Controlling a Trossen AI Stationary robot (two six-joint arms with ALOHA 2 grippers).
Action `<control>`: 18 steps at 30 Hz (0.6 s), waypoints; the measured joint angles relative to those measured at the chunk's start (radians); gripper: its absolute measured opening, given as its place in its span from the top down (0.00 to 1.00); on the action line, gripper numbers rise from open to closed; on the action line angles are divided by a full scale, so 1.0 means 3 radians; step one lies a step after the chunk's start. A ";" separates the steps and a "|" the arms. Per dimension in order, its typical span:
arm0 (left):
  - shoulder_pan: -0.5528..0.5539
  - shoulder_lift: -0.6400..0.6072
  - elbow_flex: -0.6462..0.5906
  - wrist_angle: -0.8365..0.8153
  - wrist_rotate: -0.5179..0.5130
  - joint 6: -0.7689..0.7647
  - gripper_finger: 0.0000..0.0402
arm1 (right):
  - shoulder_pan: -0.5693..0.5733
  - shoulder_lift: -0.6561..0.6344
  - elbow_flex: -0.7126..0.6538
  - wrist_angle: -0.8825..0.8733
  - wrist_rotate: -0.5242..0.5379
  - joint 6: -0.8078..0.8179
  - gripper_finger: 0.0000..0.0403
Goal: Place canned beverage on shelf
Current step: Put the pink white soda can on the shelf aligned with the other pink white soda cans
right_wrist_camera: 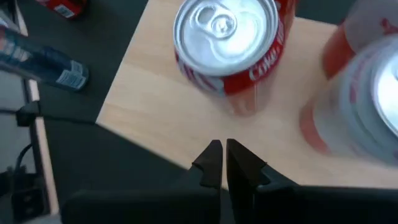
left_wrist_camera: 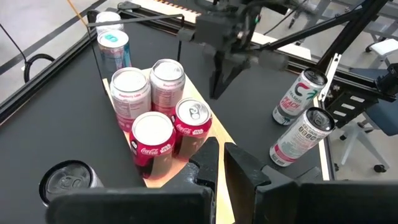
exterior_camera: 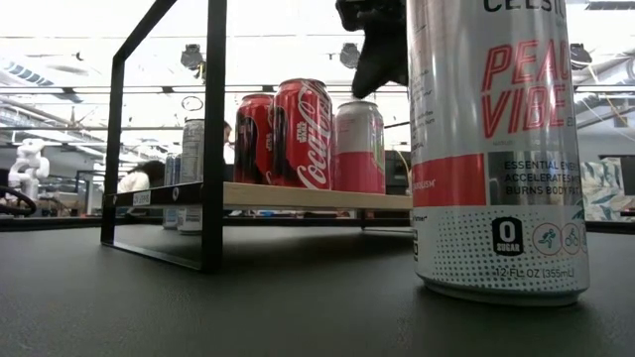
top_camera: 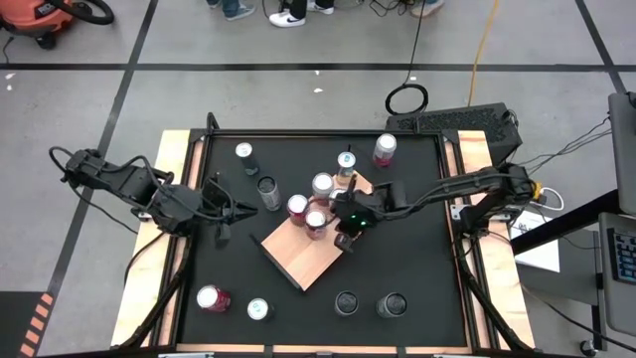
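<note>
Your wooden shelf (top_camera: 303, 254) sits at the middle of the black table (top_camera: 417, 249), turned like a diamond. Four cans stand clustered on its far corner: two red cola cans (left_wrist_camera: 152, 140) toward the near side of the cluster and two pink-and-white cans (left_wrist_camera: 130, 93) behind them. The rest of the board is bare.

Your right hand (top_camera: 345, 239) hangs over the shelf's right edge, just beside the nearest red cola can (right_wrist_camera: 227, 43), which stands directly ahead of its fingertips. Its fingers are pressed together with nothing between them.

Your left hand (top_camera: 221, 235) waits off the shelf's left corner, well apart from the cans, pointing toward them. Its fingers (left_wrist_camera: 208, 162) are nearly together, a thin slit showing, and they hold nothing.

More cans stand loose on the table. Beyond your right hand are a blue-topped can (top_camera: 346, 162) touching the shelf's far tip and a pink can (top_camera: 384, 149) farther out. Beyond your left hand are a silver can (top_camera: 244, 153) and a dark-topped can (top_camera: 268, 191). Along the near edge are a red can (top_camera: 212, 298), a dark blue can (top_camera: 258, 309) and two dark-topped cans (top_camera: 347, 302).
</note>
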 joint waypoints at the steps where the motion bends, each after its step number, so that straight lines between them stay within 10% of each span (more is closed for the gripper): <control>1: 0.0031 0.0000 0.0000 0.0003 0.0009 -0.0019 0.93 | 0.0002 -0.0052 0.0000 -0.0071 -0.0030 0.0016 1.00; 18: 0.1200 -0.0084 0.0000 -0.0178 0.0474 -0.0242 0.93 | 0.0015 -0.1130 0.0000 -0.1119 -0.0147 -0.0031 1.00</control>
